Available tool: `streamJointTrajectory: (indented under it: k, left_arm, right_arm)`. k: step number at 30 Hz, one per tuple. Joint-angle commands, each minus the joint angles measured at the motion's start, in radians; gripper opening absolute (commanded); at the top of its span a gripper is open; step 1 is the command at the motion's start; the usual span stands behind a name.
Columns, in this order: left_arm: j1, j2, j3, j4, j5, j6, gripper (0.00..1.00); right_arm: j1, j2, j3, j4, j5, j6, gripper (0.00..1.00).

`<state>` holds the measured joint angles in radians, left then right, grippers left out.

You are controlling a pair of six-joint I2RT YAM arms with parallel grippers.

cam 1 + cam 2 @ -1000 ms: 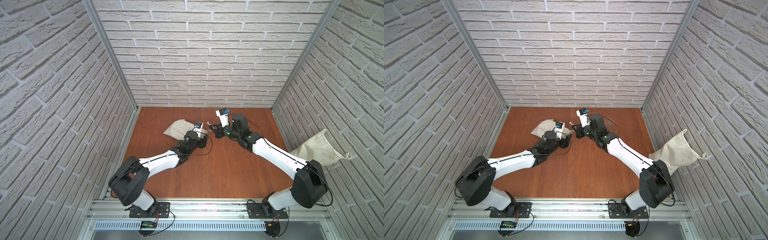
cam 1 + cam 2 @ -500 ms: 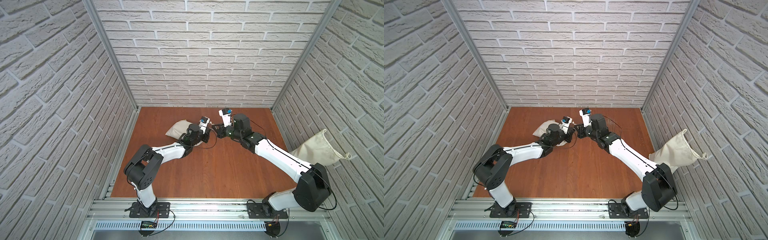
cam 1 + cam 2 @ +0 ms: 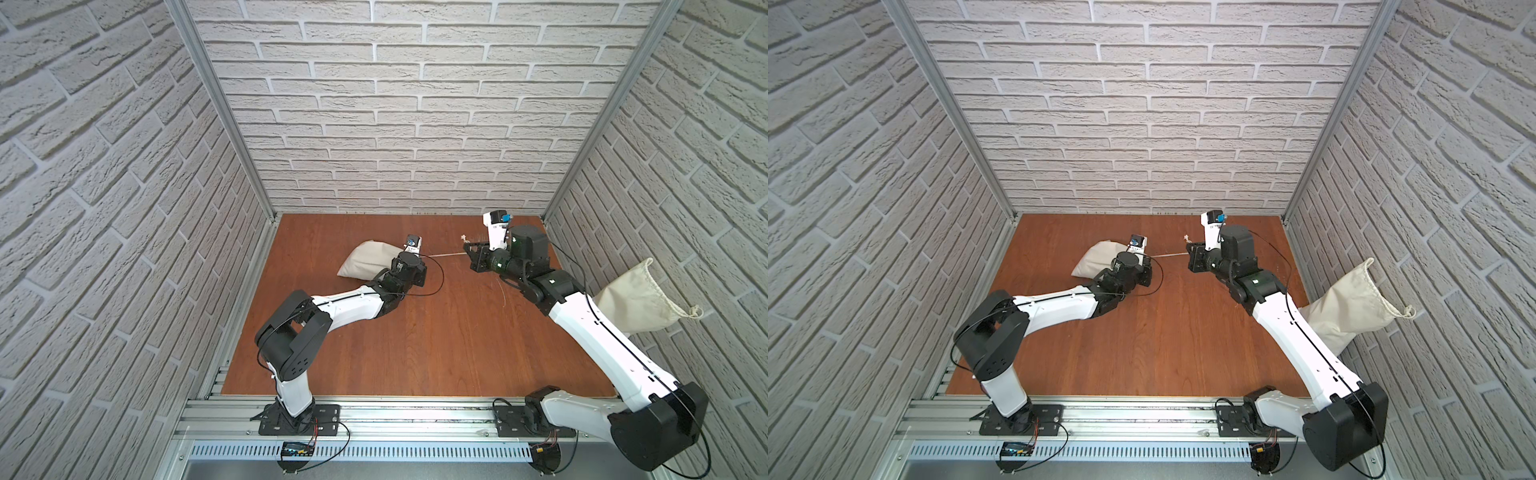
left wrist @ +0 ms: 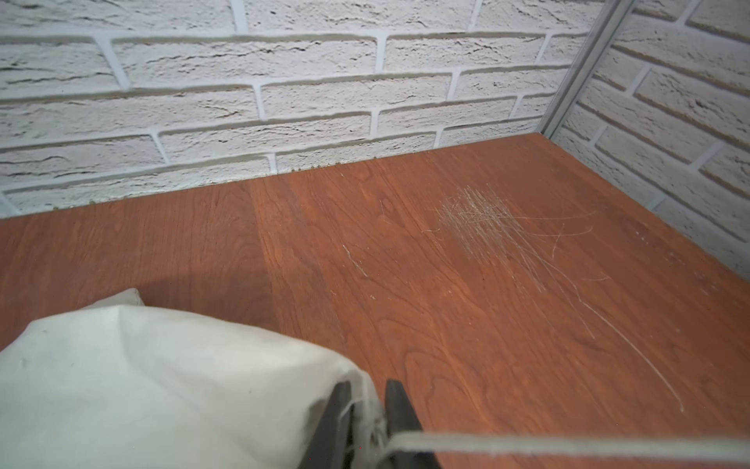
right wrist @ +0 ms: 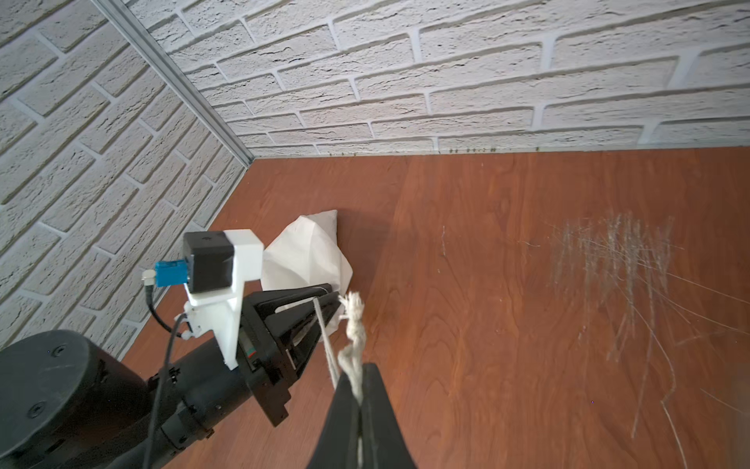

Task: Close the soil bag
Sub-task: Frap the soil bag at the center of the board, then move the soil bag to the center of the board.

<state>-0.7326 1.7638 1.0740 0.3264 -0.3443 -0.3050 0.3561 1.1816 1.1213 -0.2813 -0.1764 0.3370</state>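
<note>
Scratched wooden tabletop (image 3: 415, 332), white brick walls (image 3: 395, 124) — spare cream sack (image 3: 631, 299)

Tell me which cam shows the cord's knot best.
Right wrist: the knot stands sharp and close, just beyond the shut right claw pinching the cord. Both top views show only a pale speck. Left wrist shows taut cord, no knot.

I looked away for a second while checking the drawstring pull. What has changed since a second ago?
The left gripper closed on the mouth of the bag. The right gripper, shut on the knotted cord, drew away to the robot's right, stretching the cord out straight. The bag shifted a little to the right; the second bag stayed put.
</note>
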Motion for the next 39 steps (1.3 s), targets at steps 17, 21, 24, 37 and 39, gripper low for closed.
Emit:
streamJointTrajectory:
  k: [17, 21, 24, 37, 39]
  left_arm:
    - [0.380, -0.243, -0.115, -0.820, -0.567, -0.303, 0.10]
    - [0.348, -0.224, -0.078, -0.802, -0.602, -0.273, 0.07]
    - [0.243, -0.098, -0.021, -0.742, -0.554, -0.237, 0.06]
    - [0.209, 0.268, 0.204, -0.631, -0.140, -0.293, 0.20]
    - [0.240, 0.247, 0.192, -0.617, -0.118, -0.281, 0.32]
  right_arm:
    - [-0.174, -0.003, 0.011, 0.074, 0.051, 0.081, 0.03]
    - [-0.174, 0.038, -0.033, 0.037, 0.048, 0.082, 0.03]
    - [-0.174, 0.041, -0.052, -0.038, 0.149, 0.059, 0.03]
    - [-0.225, -0.082, 0.052, -0.420, 0.658, -0.101, 0.64]
    - [-0.248, -0.085, 0.105, -0.469, 0.811, -0.130, 0.74]
